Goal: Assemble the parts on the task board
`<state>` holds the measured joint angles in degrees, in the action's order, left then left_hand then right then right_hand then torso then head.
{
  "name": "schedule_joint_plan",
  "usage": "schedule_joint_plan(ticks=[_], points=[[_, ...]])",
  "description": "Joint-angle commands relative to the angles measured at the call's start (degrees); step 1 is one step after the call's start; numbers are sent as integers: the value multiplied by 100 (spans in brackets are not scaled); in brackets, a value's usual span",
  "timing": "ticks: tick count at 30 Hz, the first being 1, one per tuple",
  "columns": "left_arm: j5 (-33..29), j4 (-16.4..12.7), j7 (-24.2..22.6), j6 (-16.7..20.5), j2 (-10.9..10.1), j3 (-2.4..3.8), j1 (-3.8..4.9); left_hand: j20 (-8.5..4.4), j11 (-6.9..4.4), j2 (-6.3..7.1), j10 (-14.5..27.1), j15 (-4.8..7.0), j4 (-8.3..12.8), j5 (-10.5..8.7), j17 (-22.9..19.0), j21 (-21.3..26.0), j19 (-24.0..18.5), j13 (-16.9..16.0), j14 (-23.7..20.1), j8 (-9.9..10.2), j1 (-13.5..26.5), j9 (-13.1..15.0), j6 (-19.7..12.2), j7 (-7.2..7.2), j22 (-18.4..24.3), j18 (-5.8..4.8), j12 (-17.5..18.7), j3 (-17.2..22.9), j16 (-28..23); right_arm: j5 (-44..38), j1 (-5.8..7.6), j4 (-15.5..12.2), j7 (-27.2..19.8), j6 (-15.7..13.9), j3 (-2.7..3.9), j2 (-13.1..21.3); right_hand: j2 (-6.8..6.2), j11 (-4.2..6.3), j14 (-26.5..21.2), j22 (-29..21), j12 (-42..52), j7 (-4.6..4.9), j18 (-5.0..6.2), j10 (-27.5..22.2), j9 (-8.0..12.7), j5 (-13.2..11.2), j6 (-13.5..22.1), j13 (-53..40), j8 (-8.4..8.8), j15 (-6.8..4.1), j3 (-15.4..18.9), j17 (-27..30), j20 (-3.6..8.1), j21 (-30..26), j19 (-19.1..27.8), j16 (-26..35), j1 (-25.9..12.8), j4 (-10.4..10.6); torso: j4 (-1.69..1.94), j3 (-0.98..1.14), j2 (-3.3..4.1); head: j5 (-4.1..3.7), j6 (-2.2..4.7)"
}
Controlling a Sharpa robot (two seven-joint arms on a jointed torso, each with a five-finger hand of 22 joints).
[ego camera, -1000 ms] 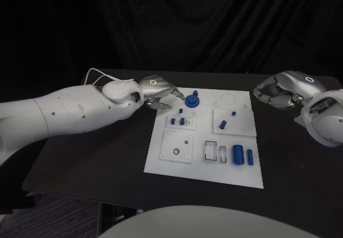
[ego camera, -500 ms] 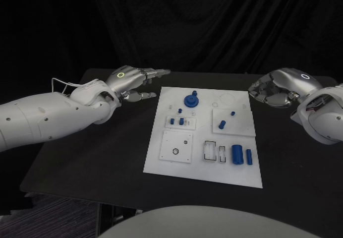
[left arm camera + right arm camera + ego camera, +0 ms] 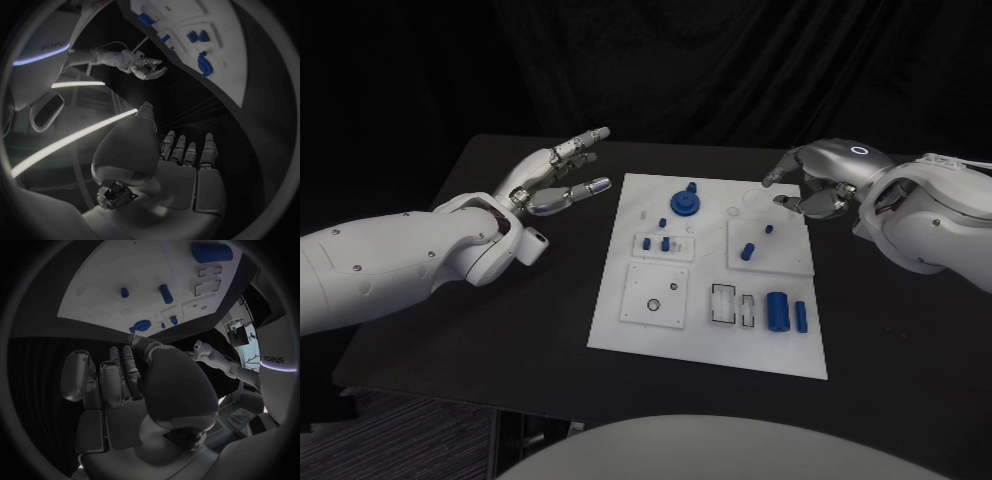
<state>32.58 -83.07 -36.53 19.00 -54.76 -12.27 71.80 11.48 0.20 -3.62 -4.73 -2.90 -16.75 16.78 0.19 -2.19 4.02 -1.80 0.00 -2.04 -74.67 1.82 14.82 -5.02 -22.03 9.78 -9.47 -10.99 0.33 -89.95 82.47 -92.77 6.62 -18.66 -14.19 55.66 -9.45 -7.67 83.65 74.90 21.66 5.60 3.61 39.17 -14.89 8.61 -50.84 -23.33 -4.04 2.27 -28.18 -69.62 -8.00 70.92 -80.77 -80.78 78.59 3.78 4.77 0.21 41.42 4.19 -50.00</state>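
The white task board (image 3: pixel 711 335) lies mid-table. On it a round blue knob (image 3: pixel 685 203) stands near the far edge, small blue pegs (image 3: pixel 750 250) sit in the middle blocks, and two blue cylinders (image 3: pixel 788 311) lie near the front right. My left hand (image 3: pixel 557 175) hovers off the board's far left corner, fingers spread, holding nothing. My right hand (image 3: pixel 808 185) hangs over the board's far right edge, fingers loosely apart and empty. The left wrist view has my left hand (image 3: pixel 178 165) with straight fingers, the right hand (image 3: pixel 142 66) and the board (image 3: pixel 215 35) beyond. The right wrist view shows the right hand (image 3: pixel 122 385) above the board (image 3: pixel 106 287).
The black table (image 3: pixel 488 300) has bare room left and right of the board. Recessed white blocks (image 3: pixel 659 296) and slots (image 3: pixel 727 303) sit on the board's front half. The table's far edge meets a dark curtain.
My left hand has left the blue knob, drawn back to the left and spread its fingers. My right hand has moved left to the board's far right edge and uncurled from a fist.
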Motion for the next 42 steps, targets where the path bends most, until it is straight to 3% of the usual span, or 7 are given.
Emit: schedule_joint_plan(ticks=[1, 4, 9, 12, 26, 34, 42], points=[[-1994, -47, -991, -1241, 44, 6, -88, 105, -8, -72, 75, -91, 1, 48, -19, 12, -37, 8, 0, 33, -24, -7, -41, -10, 123, 9, 21, -29, -33, -349, -84, 42, 26, 469, 1, -44, 9, 4, -23, 863, -26, 0, 100, -22, 9, 4, 23, 92, 2, -2, 108, 24, -14, -20, 11, 18, -100, 40, 20, -88, 0, -91, 0], [-2153, -63, -1034, -1359, 57, 6, -152, 119, -20, -91, 91, -94, 1, 90, -19, 10, -40, 11, 0, 37, -52, -9, -66, -14, 135, 16, 27, -29, -33, -434, -145, 77, -4, 483, 1, -92, 29, 16, -3, 874, -12, -62, 92, 49, 22, 57, 30, 184, 1, -12, 201, 11, -7, 12, -19, 6, -107, 58, 10, -109, -5, -136, 0], [-2300, -62, -1065, -1521, 77, 6, -247, 161, 86, -171, 93, -121, 14, 203, -18, -1, -33, 4, 1, 31, -213, -5, -39, 49, 165, 39, -40, -44, -33, -593, -243, 166, -1, 485, 1, -190, 67, 4, 30, 876, -39, -39, 81, 272, 55, 731, 10, 455, -4, 24, 155, 103, -32, 38, -90, 52, 43, -91, -14, -156, -11, -220, 0], [-2291, -81, -1076, -1563, 64, 6, -273, 176, 113, -190, 99, -155, 15, 241, -15, -3, -29, 5, 9, 32, -256, -6, -43, 58, 174, 43, -51, -56, -30, -725, -293, 208, 42, 495, 1, -215, 65, 11, 28, 871, -52, -61, 85, 311, 61, 819, 1, 518, -7, 16, 130, 126, -27, 23, -90, 64, 44, -120, -17, -163, -14, -268, 0], [-2100, -397, -1158, -1474, -118, 6, -301, 167, 151, -176, 74, -167, 11, 277, -18, -5, -26, -3, 2, 19, -304, 4, 38, 45, 206, 53, -121, -110, -33, -928, -416, 228, 233, 318, 2, -165, 52, 43, 47, 863, 15, -71, 86, 582, 17, 649, -205, 694, -94, 0, 232, 139, -11, -7, -105, 69, -215, -55, -13, -176, -23, -302, 0], [-1942, -429, -1176, -1387, -136, 6, -303, 65, 115, -179, 79, -85, 2, 303, -19, 133, -300, 2, 0, 25, -336, 1, 60, 32, 1381, 26, -152, -200, -33, -934, -424, 213, 252, 254, 1, -82, 77, 71, 71, 872, 76, -62, 80, 703, 10, 498, -208, 761, -74, -19, 378, 121, 5, 9, -134, 55, -477, 94, -16, -177, -23, -298, 0], [-1913, -395, -1196, -1257, -108, 6, -305, 79, 56, -138, 94, -52, -1, 321, -19, 151, -347, 7, 0, 25, -349, 0, 67, -18, 1586, 19, -133, -234, -33, -935, -500, 262, 205, 206, 1, -61, 96, 82, 77, 880, 95, -62, 74, 737, 9, 493, -208, 768, -71, -26, 385, 109, 10, 33, -148, 49, -477, 95, -22, -174, -24, -320, 0]])
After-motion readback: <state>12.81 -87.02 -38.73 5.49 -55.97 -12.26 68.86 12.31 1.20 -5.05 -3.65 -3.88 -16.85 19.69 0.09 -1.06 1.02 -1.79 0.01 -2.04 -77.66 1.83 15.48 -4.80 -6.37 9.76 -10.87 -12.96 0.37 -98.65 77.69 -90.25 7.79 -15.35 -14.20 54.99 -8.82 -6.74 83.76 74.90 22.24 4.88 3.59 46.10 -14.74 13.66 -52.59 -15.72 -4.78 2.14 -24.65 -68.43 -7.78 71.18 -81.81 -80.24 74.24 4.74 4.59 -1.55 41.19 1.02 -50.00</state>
